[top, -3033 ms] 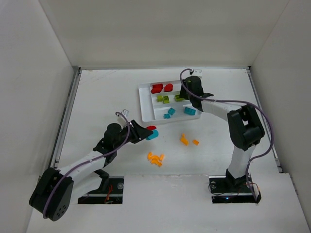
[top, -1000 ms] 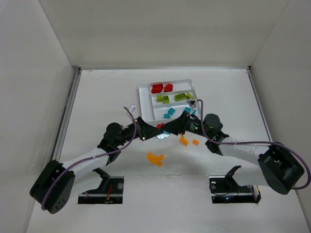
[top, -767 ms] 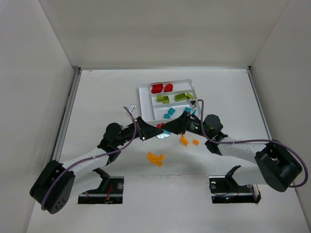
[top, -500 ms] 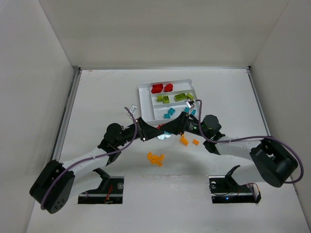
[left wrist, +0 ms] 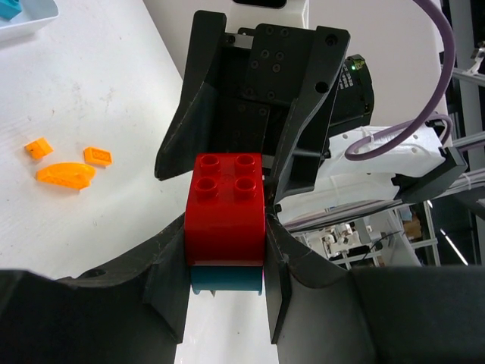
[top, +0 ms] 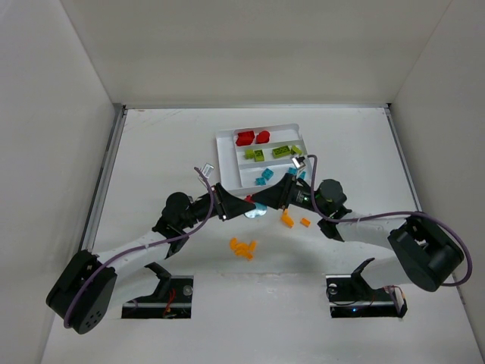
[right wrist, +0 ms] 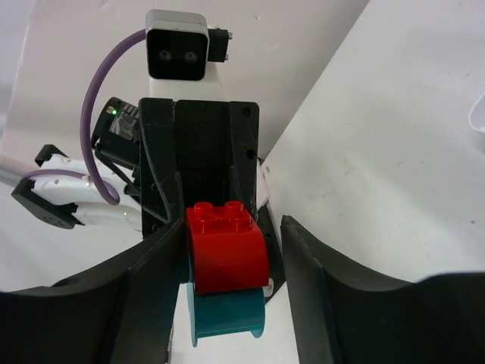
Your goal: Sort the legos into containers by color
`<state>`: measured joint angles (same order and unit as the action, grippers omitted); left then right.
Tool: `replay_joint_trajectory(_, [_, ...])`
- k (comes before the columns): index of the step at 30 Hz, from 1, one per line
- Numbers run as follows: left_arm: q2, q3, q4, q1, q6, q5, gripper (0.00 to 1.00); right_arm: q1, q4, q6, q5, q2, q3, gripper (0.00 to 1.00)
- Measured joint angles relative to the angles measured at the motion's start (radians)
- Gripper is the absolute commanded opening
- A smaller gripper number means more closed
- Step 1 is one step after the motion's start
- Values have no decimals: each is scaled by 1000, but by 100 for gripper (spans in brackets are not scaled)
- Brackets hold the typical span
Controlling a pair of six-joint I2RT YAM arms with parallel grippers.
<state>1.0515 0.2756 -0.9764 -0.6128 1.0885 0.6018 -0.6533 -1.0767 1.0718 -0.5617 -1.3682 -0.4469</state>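
Robotics laboratory test cell: a white counter (top: 167,152) boxed in by plain white panels (top: 53,114), with a left arm (top: 136,254) and a right arm (top: 371,227) bolted at its near edge, trailing exposed purple cable (left wrist: 442,38).

Bright, even light; soft shadows, sharp focus

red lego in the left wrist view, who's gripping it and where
The left gripper holds the red lego, stacked on a teal lego, by its two sides. The right gripper only straddles it, with a gap on one side.
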Motion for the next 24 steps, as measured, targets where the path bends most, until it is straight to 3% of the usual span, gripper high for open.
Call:
replay_joint_trajectory(6, [0, 0, 7, 0, -6, 2, 25, 5, -9, 2, -4, 1, 4, 44])
replay_joint_trajectory(11, [0, 0, 5, 1, -5, 11, 26, 5, -14, 6, -11, 1, 5, 38])
replay_joint_trajectory(18, [3, 0, 8, 2, -10, 11, 53, 6, -14, -3, 13, 12, 24, 36])
replay_joint_trajectory(24, [-2, 0, 31, 4, -12, 2, 55, 11, -10, -17, 48, 21, 26, 36])
